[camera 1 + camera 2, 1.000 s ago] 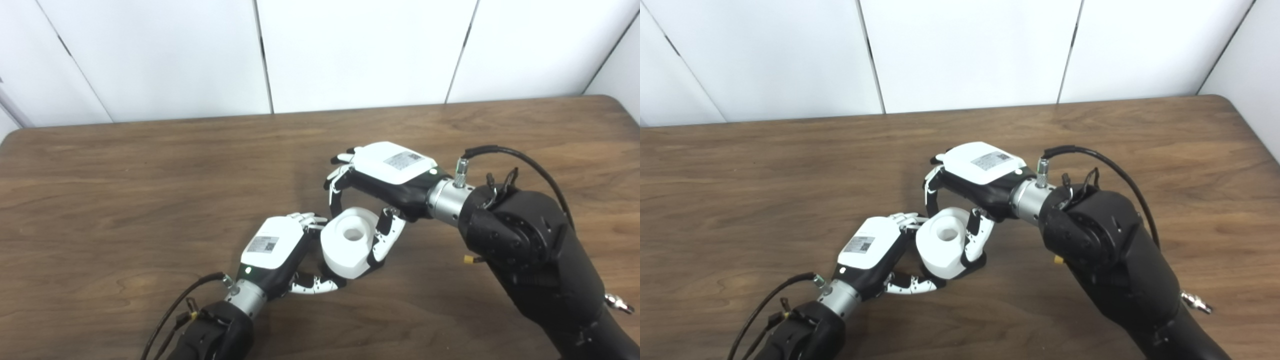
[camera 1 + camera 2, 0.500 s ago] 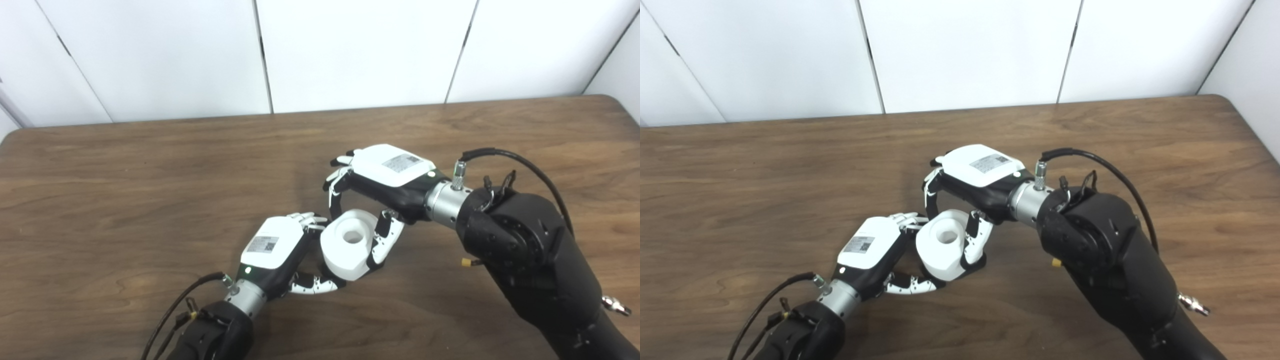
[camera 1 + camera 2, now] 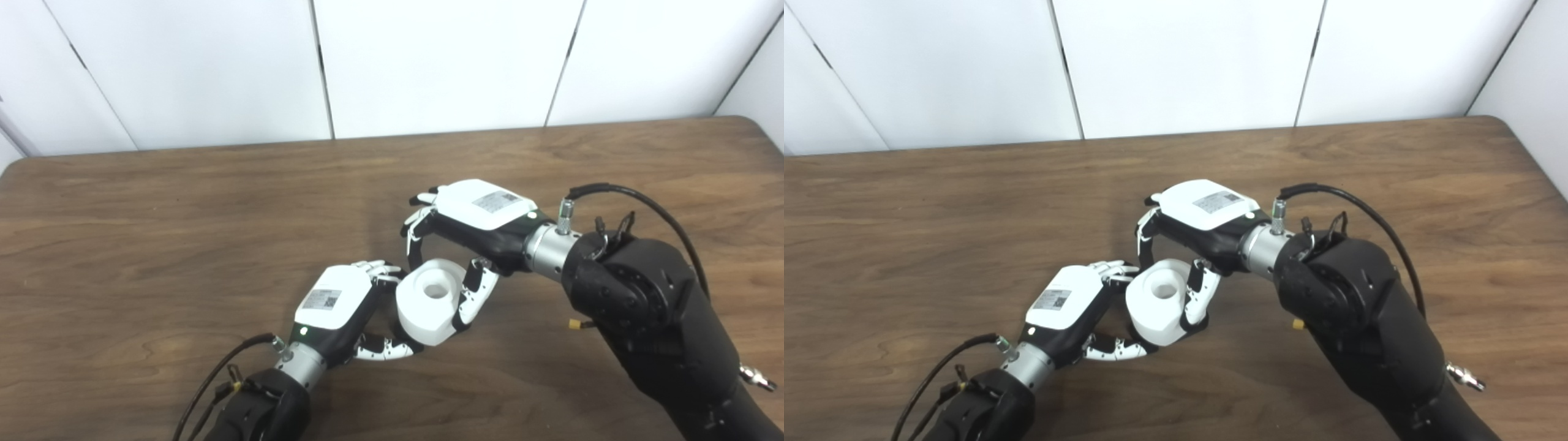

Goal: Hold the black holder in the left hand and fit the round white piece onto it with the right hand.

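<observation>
The round white piece (image 3: pixel 432 299) is held low over the brown desk (image 3: pixel 184 233), just in front of the robot, between the two hands. It is gripped by the right hand (image 3: pixel 474 220): the fingers (image 3: pixel 416 229) are curled down on its far side and the thumb (image 3: pixel 474 294) is pressed against its near right side. The left hand (image 3: pixel 343 306) lies just beside the piece on the left, its fingertips (image 3: pixel 383 269) touching or nearly touching the white rim and its thumb (image 3: pixel 386 349) reaching under the piece. The left hand is half open, and the black holder cannot be made out, so it cannot be told for certain whether it is held there.

The piece is judged to be a thick, stiff ring with a round hole in its top face, probably light moulded plastic with a smooth, somewhat slippery wall. It is best taken across its outer wall, on opposite sides, so that the central hole is left free for the holder. A firm pinch is thought safe, since little give or fragility is suggested. Twisting in the grip is the likelier trouble, so the top face should be kept level while it is pressed down.
</observation>
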